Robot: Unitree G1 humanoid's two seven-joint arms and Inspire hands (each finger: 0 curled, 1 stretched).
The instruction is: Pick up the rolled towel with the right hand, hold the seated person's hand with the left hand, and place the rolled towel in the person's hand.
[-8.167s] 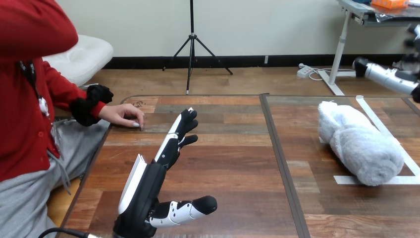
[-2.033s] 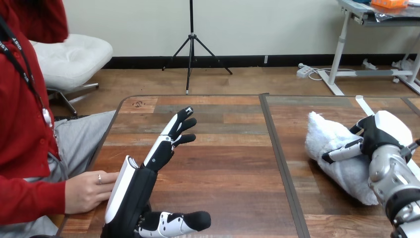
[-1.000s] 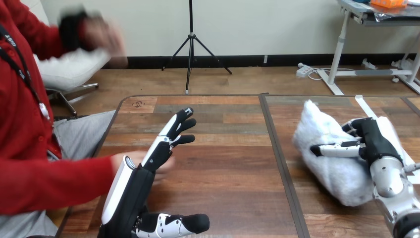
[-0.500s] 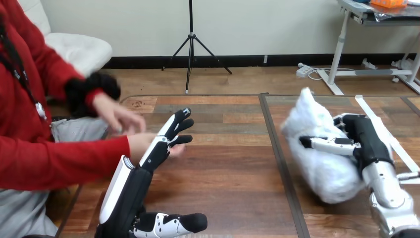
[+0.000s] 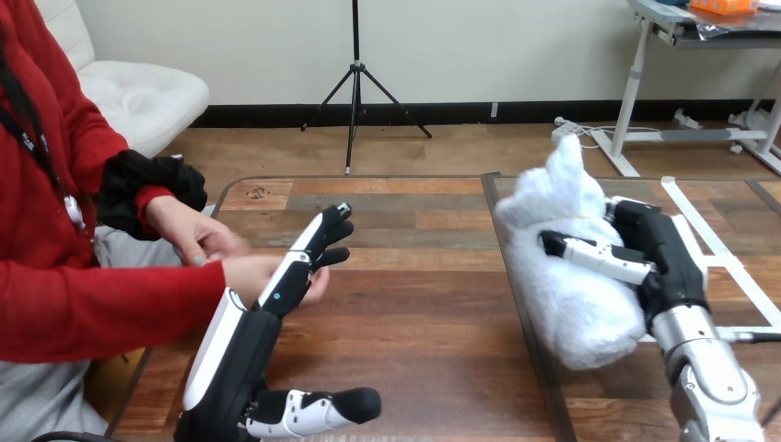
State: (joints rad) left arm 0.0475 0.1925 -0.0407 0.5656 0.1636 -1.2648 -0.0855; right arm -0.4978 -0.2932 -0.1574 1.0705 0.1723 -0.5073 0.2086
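Two grasps, one made. My right robot hand [image 5: 658, 262], fingers wrapped round the rolled towel [image 5: 562, 276], holds it clear of the bench [image 5: 433, 304], right of centre. My left robot hand [image 5: 276, 304], fingers straight, stands just beside the person's nearer hand [image 5: 249, 274]. I should clasp it gently before bringing the towel across.

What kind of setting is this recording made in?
Probably a staged test setup: a wooden table with white tape marks, a person's hand beside the left hand, the right hand gripping a rolled towel.
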